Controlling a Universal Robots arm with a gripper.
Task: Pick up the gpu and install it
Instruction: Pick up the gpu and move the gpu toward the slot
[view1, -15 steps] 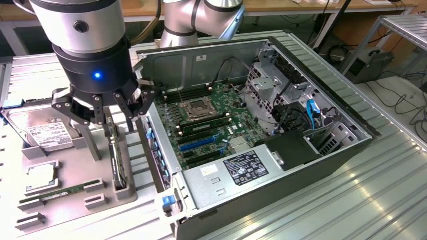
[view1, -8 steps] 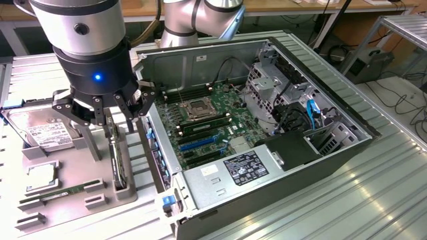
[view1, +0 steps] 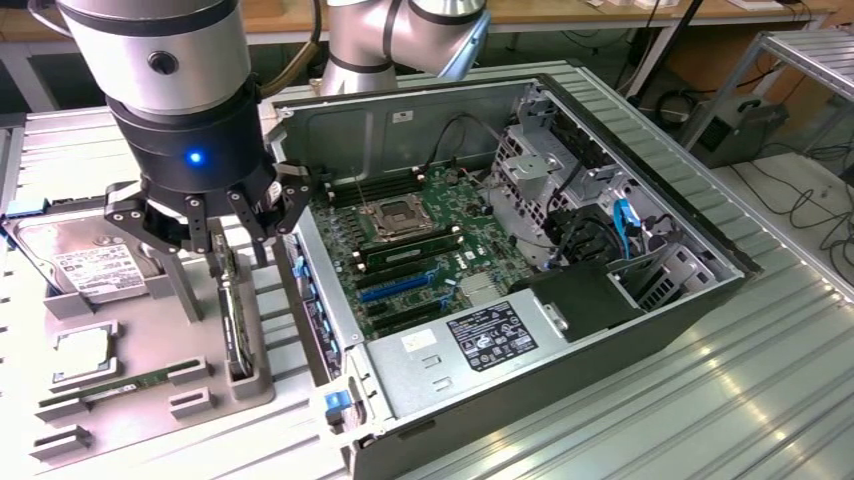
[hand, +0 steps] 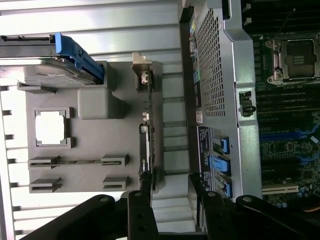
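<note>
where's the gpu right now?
The thin dark green gpu card stands on edge in the grey holder tray, exterior view's left, between the silver hard drive and the open computer case.

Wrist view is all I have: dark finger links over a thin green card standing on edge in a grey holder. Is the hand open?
Observer: Yes. The black-fingered hand is spread open just above the thin dark green gpu card.
Operator: What is that slab with the blue part beside the holder?
Observer: A silver boxy hard drive. Its white label faces sideways, and it is propped on the grey plastic holder.
Operator: What else is inside the case?
Observer: A grey metal power supply with a black label, at the end of the open black computer case nearest the exterior camera.
</note>
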